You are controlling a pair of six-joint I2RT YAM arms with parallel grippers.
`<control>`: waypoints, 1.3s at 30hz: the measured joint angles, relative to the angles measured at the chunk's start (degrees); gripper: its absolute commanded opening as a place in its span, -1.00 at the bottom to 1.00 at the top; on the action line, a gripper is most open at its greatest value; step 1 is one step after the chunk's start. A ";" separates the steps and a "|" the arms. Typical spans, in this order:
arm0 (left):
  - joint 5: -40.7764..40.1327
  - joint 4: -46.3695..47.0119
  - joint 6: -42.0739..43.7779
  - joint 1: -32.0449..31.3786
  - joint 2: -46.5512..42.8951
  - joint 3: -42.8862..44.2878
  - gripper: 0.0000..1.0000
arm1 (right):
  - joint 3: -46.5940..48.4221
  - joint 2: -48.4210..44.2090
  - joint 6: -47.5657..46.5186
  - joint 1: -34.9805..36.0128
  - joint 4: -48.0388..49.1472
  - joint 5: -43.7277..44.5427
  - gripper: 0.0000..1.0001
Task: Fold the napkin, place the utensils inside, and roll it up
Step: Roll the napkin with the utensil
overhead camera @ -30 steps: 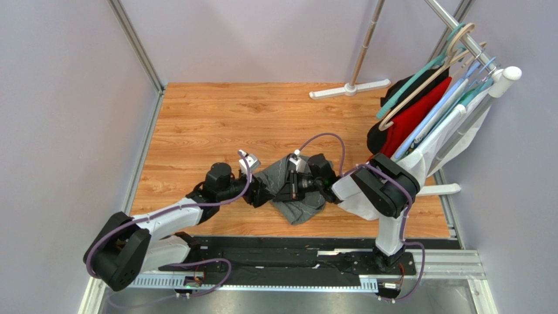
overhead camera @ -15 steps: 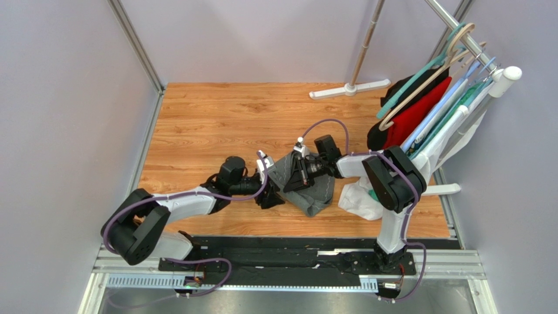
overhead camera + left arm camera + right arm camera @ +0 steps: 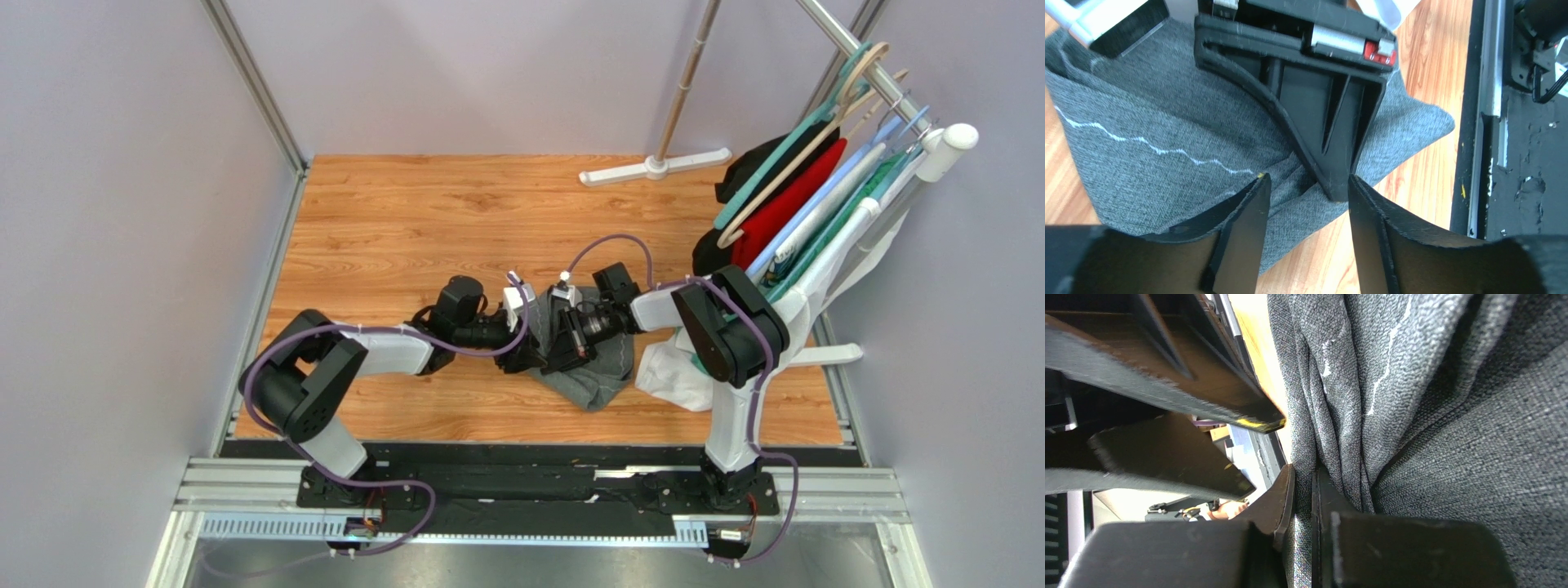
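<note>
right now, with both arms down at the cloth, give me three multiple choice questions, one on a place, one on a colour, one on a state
1. Where does the white cloth lie from the napkin?
A) on the robot's left of it
B) on top of it
C) on the robot's right of it

2. What colour is the stitched line on the napkin?
A) pale white
B) red
C) yellow

3. How is the right pincer?
A) open over bare wood
B) shut on a fold of the napkin
C) holding a hanger

Answers:
1 C, the top view shows it just right of the napkin.
2 A, the left wrist view shows it pale on grey.
3 B, the right wrist view shows cloth pinched between its fingers.
</note>
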 measured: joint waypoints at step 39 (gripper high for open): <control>-9.44 -6.64 7.26 -10.19 0.20 1.25 0.27 | 0.55 1.68 -8.37 -3.80 -9.05 -3.82 -1.00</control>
